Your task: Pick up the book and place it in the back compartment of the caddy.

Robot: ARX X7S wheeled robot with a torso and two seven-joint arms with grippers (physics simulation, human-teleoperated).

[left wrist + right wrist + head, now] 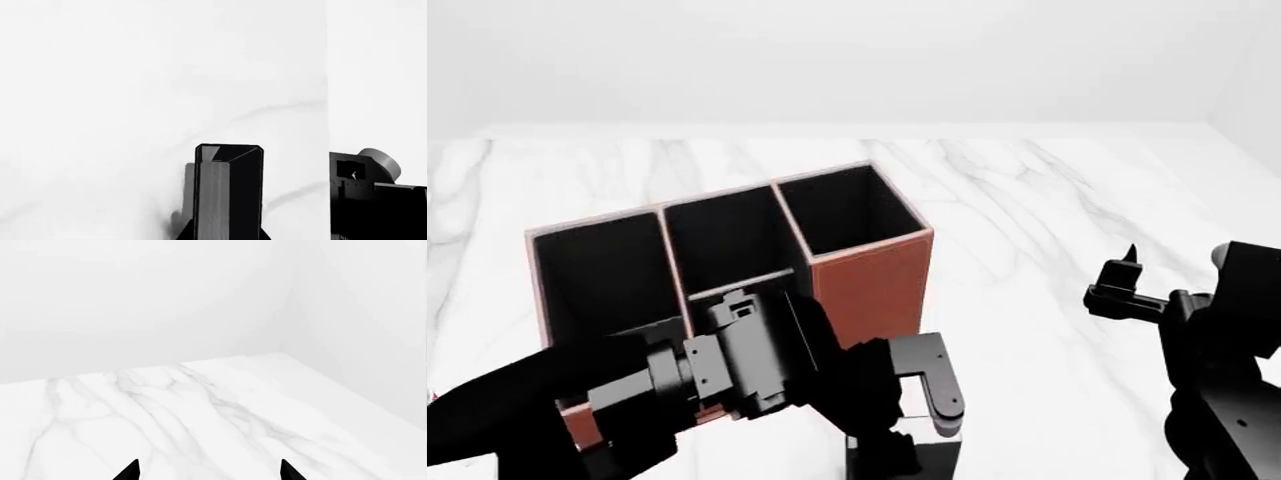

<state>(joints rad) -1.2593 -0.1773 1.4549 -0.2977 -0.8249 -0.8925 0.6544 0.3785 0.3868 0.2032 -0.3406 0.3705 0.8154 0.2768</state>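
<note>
Book not yet in caddy, left claw low at it.
Left claw sits at the book, black, at the table front edge; grip can't be told. Red-brown caddy, black-lined; back compartment empty. Right claw wide, holding nothing. White marble, grey veins.

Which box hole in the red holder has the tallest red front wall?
The square cell at the caddy's right end. Its red-brown front rises to the rim, while the middle cell beside it has a lower front.
</note>
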